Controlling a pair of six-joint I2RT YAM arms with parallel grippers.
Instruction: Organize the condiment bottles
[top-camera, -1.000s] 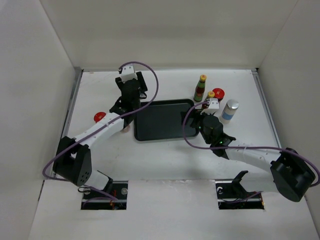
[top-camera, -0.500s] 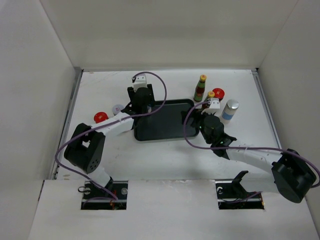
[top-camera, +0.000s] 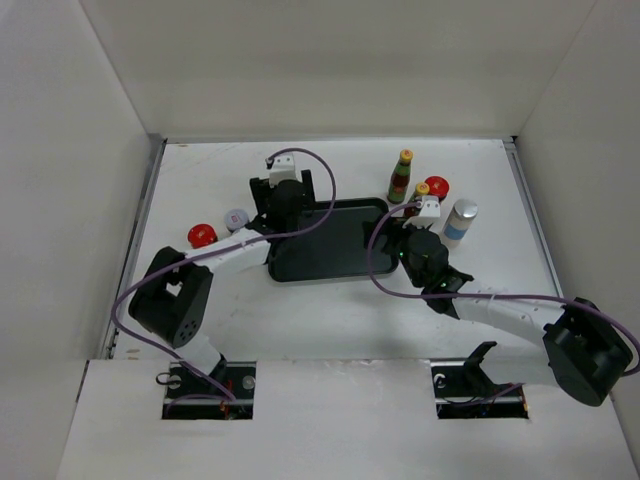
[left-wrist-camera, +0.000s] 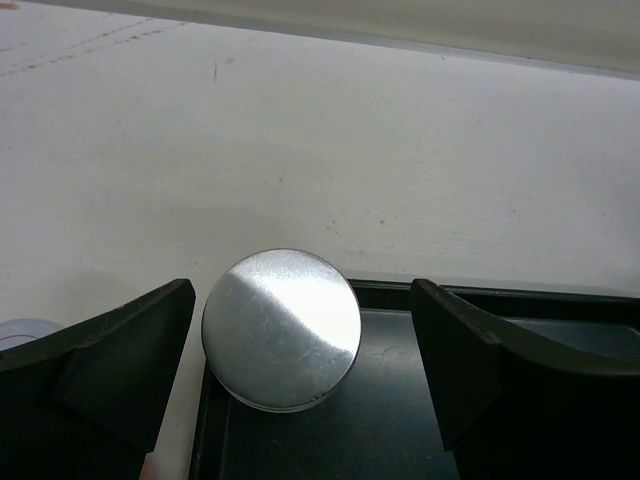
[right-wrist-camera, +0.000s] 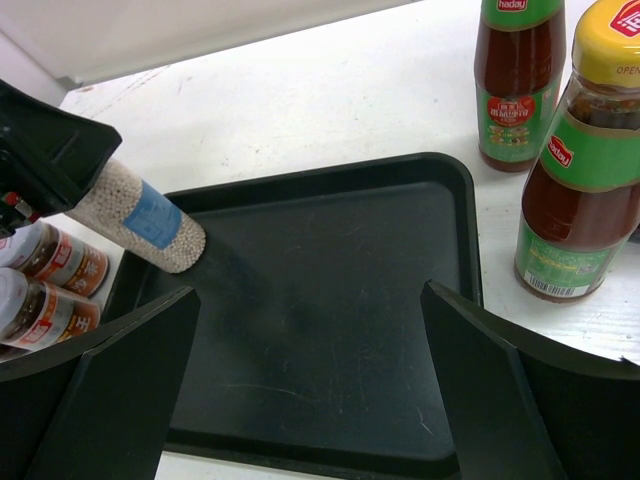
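A tall silver-lidded jar (left-wrist-camera: 281, 328) stands in the far left corner of the black tray (top-camera: 330, 250). My left gripper (top-camera: 282, 208) hangs over it, open, with the jar between the fingers and close to the left one. In the right wrist view the same jar (right-wrist-camera: 135, 215) shows white grains and a blue label. My right gripper (top-camera: 400, 243) is open and empty over the tray's right part. Two yellow-capped sauce bottles (top-camera: 401, 177) (top-camera: 420, 195), a red-capped jar (top-camera: 437, 187) and a white-blue bottle (top-camera: 459, 221) stand right of the tray.
A red-capped jar (top-camera: 201, 235) and a silver-lidded jar (top-camera: 237, 218) stand on the table left of the tray. White walls close in the table on three sides. The left arm's purple cable loops over the tray's far edge.
My left arm came down over the tray's far left corner, uncovering the silver-lidded jar on the table. My right arm barely moved.
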